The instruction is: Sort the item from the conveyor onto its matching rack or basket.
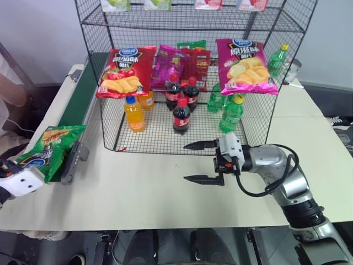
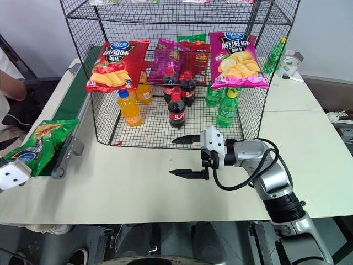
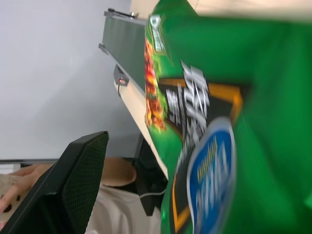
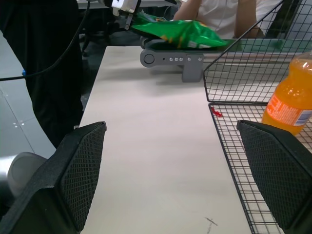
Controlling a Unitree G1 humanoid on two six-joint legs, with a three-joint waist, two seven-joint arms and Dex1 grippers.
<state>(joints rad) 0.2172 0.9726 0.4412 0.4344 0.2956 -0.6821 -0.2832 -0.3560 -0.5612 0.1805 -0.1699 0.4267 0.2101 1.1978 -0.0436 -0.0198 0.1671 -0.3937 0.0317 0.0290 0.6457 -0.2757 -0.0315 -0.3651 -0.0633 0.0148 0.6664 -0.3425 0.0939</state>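
The rack (image 1: 187, 83) stands far across the table (image 1: 143, 187); the conveyor (image 1: 83, 94) runs along its left. At the belt's near end lies our green crisp bag (image 1: 49, 149). We should ease the left gripper (image 4: 127, 10), jaws spread, squarely around the bag's near edge before pinching. The right gripper (image 1: 205, 162) waits at centre, spread and empty.

Six crisp bags (image 1: 126, 70) (nine bottles (image 1: 181, 116))
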